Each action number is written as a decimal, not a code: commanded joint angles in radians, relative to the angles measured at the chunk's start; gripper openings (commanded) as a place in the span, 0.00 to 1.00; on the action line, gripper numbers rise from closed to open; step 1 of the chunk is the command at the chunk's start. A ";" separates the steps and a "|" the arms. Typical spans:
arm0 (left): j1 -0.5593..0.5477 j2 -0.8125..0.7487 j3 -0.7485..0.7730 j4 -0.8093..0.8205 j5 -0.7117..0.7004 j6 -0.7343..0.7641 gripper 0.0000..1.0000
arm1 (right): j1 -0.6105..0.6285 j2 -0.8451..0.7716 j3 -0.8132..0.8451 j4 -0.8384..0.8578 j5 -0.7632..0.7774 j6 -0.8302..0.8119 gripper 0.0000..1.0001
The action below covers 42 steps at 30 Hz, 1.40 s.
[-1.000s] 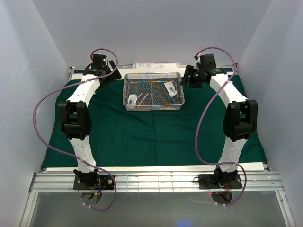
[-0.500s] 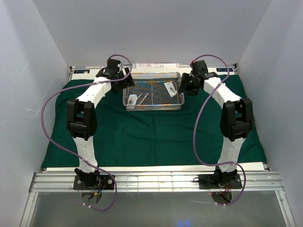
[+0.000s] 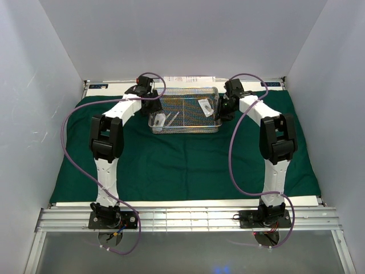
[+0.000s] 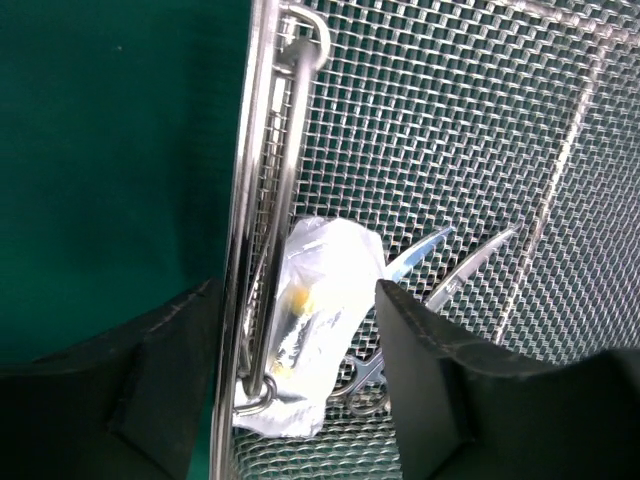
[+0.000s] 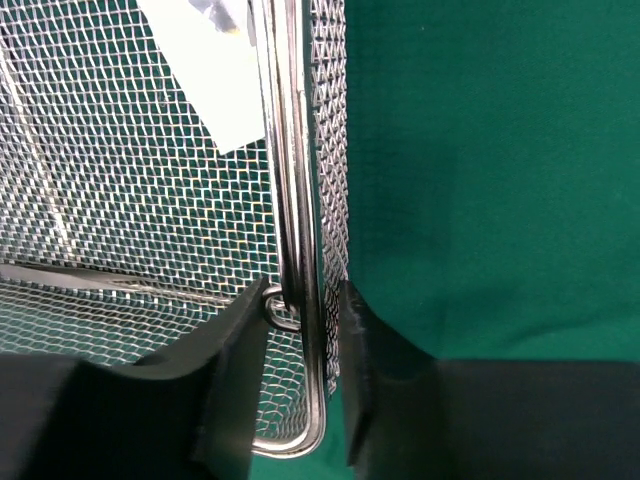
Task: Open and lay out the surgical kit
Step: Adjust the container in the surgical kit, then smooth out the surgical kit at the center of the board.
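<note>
The surgical kit lies unwrapped: the dark green cloth (image 3: 182, 160) is spread flat, and the silver wire-mesh tray (image 3: 183, 129) stands at its far middle. My left gripper (image 3: 153, 106) (image 4: 300, 400) is open, its fingers wide apart astride the tray's left rim (image 4: 245, 230) and handle. Inside that rim are a white packet (image 4: 320, 310), scissors (image 4: 365, 385) and tweezers (image 4: 470, 265). My right gripper (image 3: 222, 108) (image 5: 300, 385) is pinched on the tray's right rim (image 5: 305, 180). One finger sits against the handle ring and the other against the mesh wall. A second packet (image 5: 205, 70) lies near it.
White enclosure walls stand close at the left, right and back. A white strip (image 3: 188, 79) lies behind the tray. Bare green cloth stretches from the tray toward the arm bases and the metal rail (image 3: 182, 217) at the near edge.
Both grippers have come down from just above and beside the tray's ends onto them. The left fingers now straddle the left rim, and the right fingers have narrowed onto the right rim.
</note>
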 commanded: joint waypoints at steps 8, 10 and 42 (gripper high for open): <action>-0.025 0.080 0.111 -0.010 -0.007 0.016 0.58 | 0.001 0.055 0.056 0.019 0.045 0.005 0.13; -0.027 0.092 0.116 -0.010 -0.004 0.013 0.58 | 0.001 0.066 0.063 0.019 0.053 0.007 0.13; 0.269 0.007 0.266 0.122 -0.181 0.120 0.98 | -0.027 -0.297 -0.079 0.038 -0.092 -0.108 0.77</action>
